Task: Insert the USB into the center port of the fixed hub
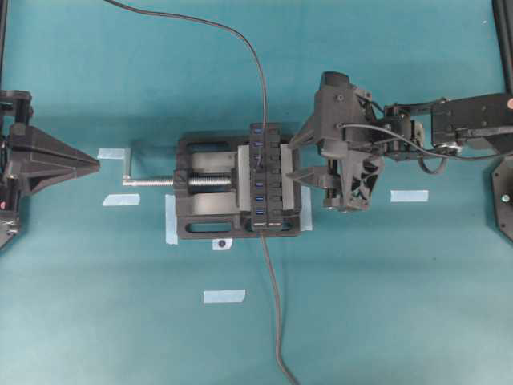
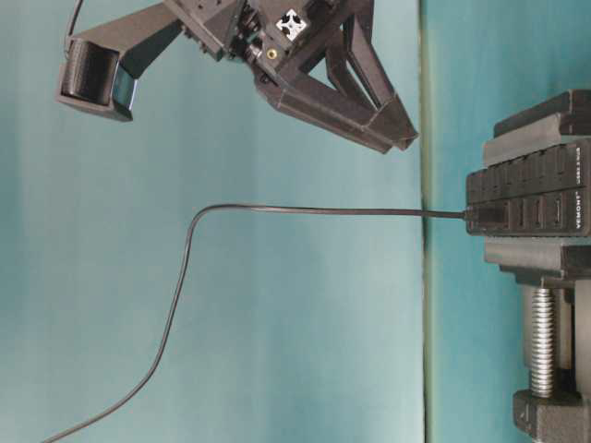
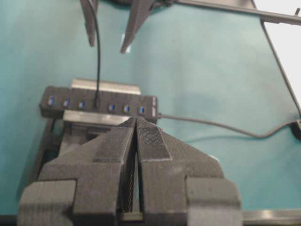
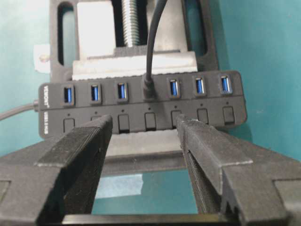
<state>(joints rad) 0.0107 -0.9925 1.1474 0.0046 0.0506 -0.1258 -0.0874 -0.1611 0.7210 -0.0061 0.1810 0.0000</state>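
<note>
USB point(image 4: 149, 89) sits plugged into the center port point(image 4: 149, 92) of the hub point(image 4: 141, 102), which a vise point(image 1: 204, 186) clamps on the surface point(image 1: 385, 305). Right hand point(image 4: 143, 129) hovers just beside the hub, fingers spread and empty. Left hand point(image 3: 136, 123) waits well apart, fingers pressed together.

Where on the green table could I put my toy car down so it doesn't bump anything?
Bare green cloth lies below the black bench vise, between the strip of pale tape and the thick grey hub cable. More lies top left, above the silver crank. The middle is crowded: the long black USB hub, the thin plugged-in cable, the open right gripper.
</note>
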